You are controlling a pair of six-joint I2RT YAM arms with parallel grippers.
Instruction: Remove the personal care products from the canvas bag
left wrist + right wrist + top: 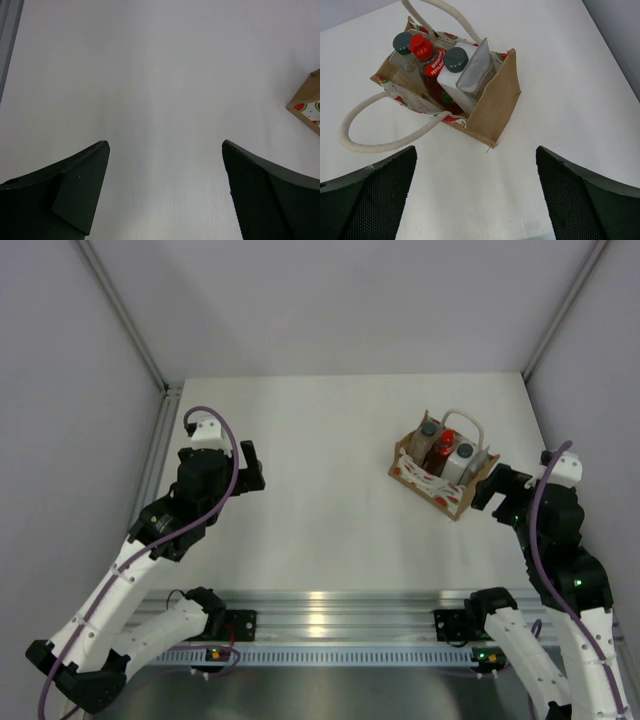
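The canvas bag point(432, 481) stands at the right of the table, tan with white rope handles and a red-and-white print. Inside it stand the personal care products: a clear bottle with a grey cap point(401, 43), a red bottle point(421, 46), a white bottle with a dark cap point(455, 60) and a grey pouch point(476, 67). My right gripper point(475, 148) hovers open just to the right of the bag, touching nothing. Far to the left, my left gripper point(165, 143) is open over bare table, with only a bag corner point(307, 105) showing at its view's right edge.
The white table point(320, 500) is walled by grey panels at the back and both sides. An aluminium rail point(340, 615) runs along the near edge with the arm bases on it. One white handle loop point(365, 145) hangs out over the bag's front side.
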